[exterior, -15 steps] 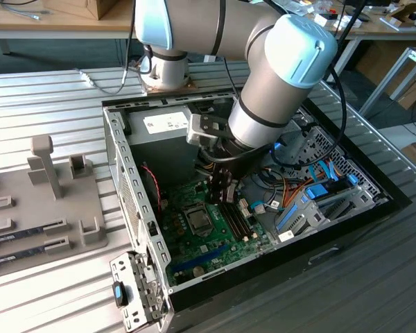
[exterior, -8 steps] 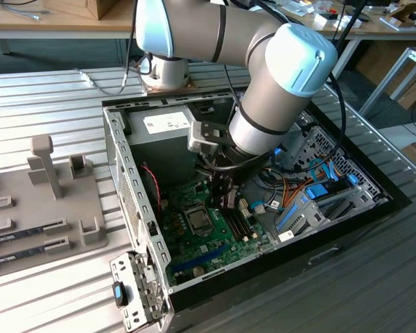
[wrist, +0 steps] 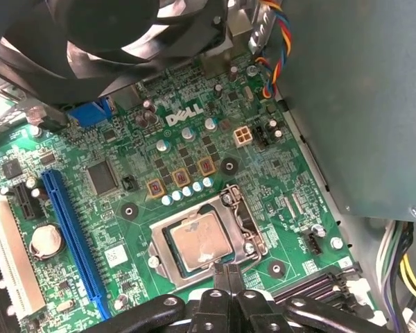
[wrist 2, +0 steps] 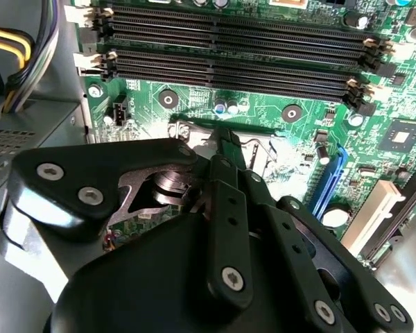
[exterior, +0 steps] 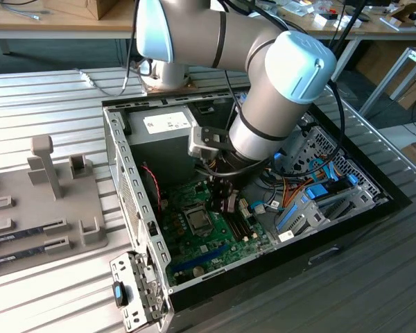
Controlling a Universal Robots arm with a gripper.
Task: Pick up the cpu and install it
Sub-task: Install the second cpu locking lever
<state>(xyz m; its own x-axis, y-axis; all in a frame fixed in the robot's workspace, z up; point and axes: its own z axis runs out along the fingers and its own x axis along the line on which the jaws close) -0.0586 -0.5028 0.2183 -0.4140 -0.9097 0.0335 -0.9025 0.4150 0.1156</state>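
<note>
Over the socketed cpu (wrist: pixel 201 239), the claw (wrist: pixel 227 272) hangs.

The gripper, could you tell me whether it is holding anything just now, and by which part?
Nothing: the gripper has its jaws together at the edge of the cpu, which lies in the socket frame.

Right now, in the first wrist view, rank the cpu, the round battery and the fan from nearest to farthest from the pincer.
1. The cpu, lying in its socket right at the tips of the pincer.
2. The round battery, across the blue slot from the socket.
3. The fan, over the board's far end.
</note>
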